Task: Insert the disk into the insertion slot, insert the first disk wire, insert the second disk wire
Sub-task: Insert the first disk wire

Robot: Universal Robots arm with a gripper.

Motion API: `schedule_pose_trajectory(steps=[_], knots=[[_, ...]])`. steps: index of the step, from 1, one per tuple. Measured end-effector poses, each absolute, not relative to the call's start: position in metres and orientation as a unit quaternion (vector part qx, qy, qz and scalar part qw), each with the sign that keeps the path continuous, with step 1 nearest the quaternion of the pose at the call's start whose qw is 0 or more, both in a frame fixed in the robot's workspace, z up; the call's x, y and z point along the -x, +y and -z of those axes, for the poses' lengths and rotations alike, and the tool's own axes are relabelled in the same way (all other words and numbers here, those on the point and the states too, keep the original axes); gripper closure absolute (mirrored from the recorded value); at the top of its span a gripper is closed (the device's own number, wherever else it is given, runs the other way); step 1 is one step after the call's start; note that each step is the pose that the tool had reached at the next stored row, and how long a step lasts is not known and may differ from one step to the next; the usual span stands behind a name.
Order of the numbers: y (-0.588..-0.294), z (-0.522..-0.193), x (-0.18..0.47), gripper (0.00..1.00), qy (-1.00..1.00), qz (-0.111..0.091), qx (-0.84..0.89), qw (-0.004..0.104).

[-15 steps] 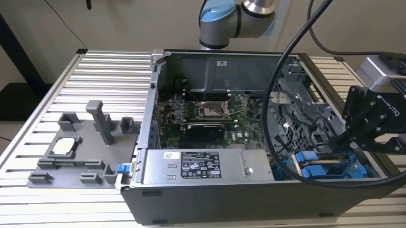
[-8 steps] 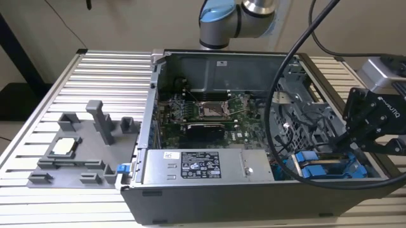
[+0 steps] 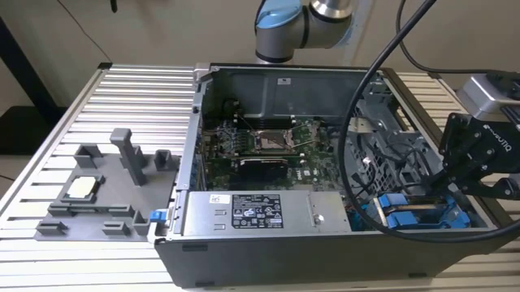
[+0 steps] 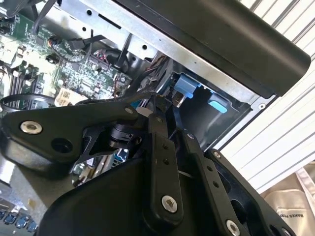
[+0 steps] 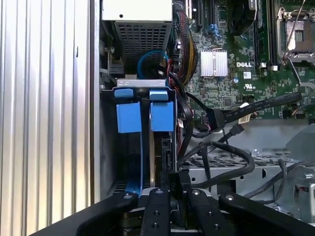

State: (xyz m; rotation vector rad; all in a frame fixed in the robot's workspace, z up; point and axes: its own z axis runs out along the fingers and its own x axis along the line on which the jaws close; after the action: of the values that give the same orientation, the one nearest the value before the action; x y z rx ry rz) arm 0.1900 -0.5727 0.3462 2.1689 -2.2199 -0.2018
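— Where is the claw?
— The claw [image 5: 172,181] is down in the corner of the open computer case [image 3: 325,263], on the exterior view's right. Its tip is at the mouth of the slot [image 5: 123,157], the one with the blue rails.
— Open or closed?
— Nearly closed. Black links and cables crowd the tip in both wrist views.
— And the disk?
— The disk [image 5: 164,147] seems to stand edge-on in the slot as a dark slab. It is in line with the blue tab [image 5: 162,110] nearer the circuit board [image 5: 231,73]. The claw's tip is right at its near end, but I cannot tell whether they touch.
— Any cables?
— A flat black cable [image 5: 268,103] runs across the board and ends in a plug near the slot, apart from the disk. A thicker black cable [image 5: 221,147] loops over the metal cage [image 5: 236,162].
— And around the case?
— A grey tray [image 3: 89,210] of holders sits on the ribbed table [image 3: 122,91], at the exterior view's left. A labelled grey box [image 3: 248,213] lies inside the case, beside the board.
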Motion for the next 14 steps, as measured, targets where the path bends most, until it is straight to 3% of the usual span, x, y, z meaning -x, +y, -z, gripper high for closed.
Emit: schedule_pose_trajectory(steps=[14], knots=[[-0.5741,-0.3437,-0.1900,0.81,-0.714,0.065,-0.697,0.016]])
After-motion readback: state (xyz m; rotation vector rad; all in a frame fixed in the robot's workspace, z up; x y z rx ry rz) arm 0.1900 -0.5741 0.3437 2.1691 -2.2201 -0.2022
